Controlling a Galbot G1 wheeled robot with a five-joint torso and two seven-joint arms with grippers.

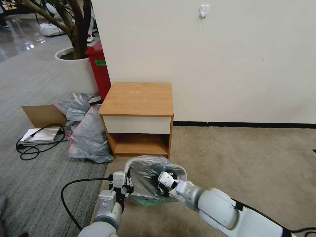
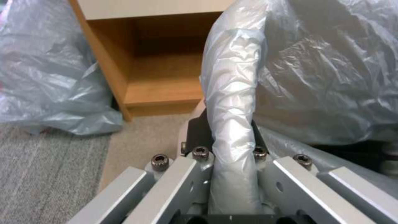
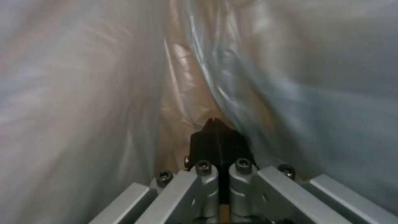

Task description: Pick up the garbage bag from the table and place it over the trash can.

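- The trash can (image 1: 148,199) stands on the floor just before the table (image 1: 136,98).
- The garbage bag (image 1: 148,171) drapes over it.
- Spare bags (image 1: 87,135) lie left of the table.

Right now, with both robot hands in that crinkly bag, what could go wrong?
The left gripper pinches the trash can's rim through the thin garbage bag; a hard pull might tear it. The right gripper is shut on plastic inside the bag, so film could snag. The bag hangs loosely inside the trash can, so the bag's edge may slip off once released.
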